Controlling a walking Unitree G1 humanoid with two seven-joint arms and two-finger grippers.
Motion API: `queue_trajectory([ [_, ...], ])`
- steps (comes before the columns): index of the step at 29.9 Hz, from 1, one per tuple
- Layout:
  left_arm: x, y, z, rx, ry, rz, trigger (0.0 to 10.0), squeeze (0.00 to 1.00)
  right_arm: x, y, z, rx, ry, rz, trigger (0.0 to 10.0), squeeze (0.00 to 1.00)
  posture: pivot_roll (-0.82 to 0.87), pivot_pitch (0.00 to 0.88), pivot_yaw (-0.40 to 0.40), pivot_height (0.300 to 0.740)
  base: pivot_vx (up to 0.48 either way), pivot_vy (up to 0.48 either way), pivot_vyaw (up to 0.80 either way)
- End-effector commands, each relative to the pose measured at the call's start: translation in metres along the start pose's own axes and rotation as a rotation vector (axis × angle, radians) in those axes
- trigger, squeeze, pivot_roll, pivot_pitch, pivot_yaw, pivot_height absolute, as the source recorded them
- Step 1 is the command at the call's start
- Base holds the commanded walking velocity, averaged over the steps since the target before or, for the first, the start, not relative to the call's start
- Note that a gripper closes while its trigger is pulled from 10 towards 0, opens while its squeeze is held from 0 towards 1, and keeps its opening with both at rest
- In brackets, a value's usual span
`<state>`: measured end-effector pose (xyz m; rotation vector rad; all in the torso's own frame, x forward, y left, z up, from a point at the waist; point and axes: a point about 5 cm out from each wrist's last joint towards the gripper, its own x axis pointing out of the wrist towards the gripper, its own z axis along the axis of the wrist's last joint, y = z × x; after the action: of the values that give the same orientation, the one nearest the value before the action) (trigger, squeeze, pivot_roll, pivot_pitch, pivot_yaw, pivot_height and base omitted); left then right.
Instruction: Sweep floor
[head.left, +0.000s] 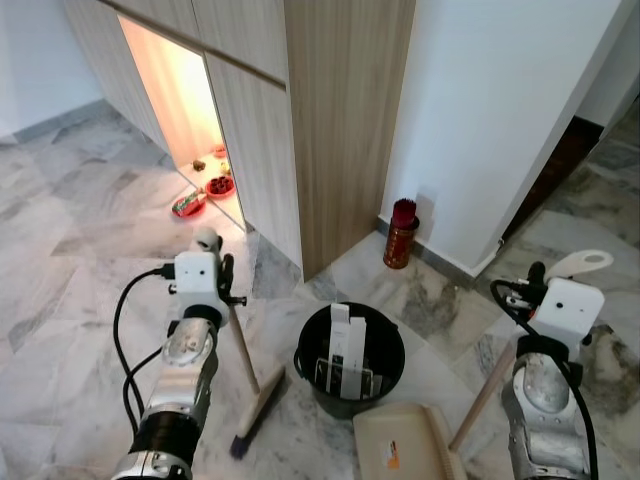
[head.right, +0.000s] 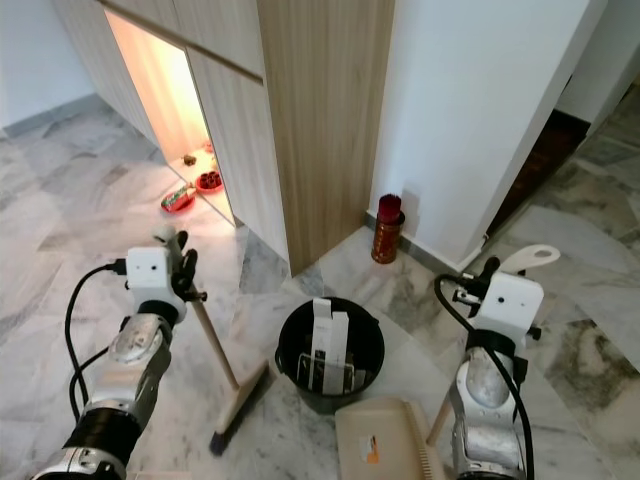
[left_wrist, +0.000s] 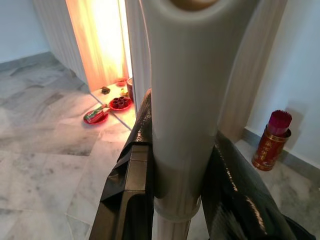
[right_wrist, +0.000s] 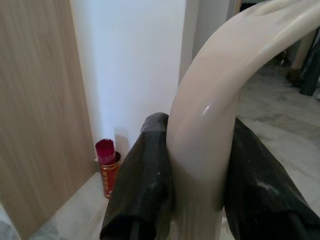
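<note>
Left tool (left_wrist: 175, 200) clamped on broom (head.left: 252, 385); right tool (right_wrist: 192, 195) clamped on dustpan (head.left: 405, 445) handle. Risk noted: broom head beside bucket (head.left: 350, 355), wide stroke likely tipping it.

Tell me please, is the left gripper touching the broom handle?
Touching. In the left wrist view, both black fingers of the left gripper press against the pale broom handle, with no gap on either side.

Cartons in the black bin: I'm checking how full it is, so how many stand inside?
2: two white upright cartons stand side by side in the round black plastic bin; others may lie hidden lower down.
</note>
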<state>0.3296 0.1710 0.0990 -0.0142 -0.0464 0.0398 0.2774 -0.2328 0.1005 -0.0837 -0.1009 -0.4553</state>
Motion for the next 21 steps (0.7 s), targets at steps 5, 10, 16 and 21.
queue_trajectory([
  [5,0.003,0.002,0.010,-0.003,-0.049,0.011,10.0,0.00,0.005,0.009,0.011,0.061,-0.064,0.017,10.0,0.00,-0.02,0.075,0.014,0.740,0.000,0.000,0.00],
  [10,0.004,-0.002,0.011,-0.008,-0.052,0.002,10.0,0.00,0.009,0.007,0.011,0.062,-0.074,0.010,10.0,0.00,-0.02,0.079,0.018,0.740,0.000,0.000,0.00],
  [16,0.005,-0.002,0.012,-0.006,-0.054,-0.001,10.0,0.00,0.009,0.011,0.012,0.070,-0.082,0.042,10.0,0.00,-0.02,0.076,0.020,0.740,0.000,0.000,0.00],
  [21,0.005,0.001,0.010,0.004,-0.050,0.013,10.0,0.00,0.007,0.021,0.008,0.091,-0.064,0.131,10.0,0.00,-0.02,0.072,0.021,0.740,0.000,0.000,0.00],
])
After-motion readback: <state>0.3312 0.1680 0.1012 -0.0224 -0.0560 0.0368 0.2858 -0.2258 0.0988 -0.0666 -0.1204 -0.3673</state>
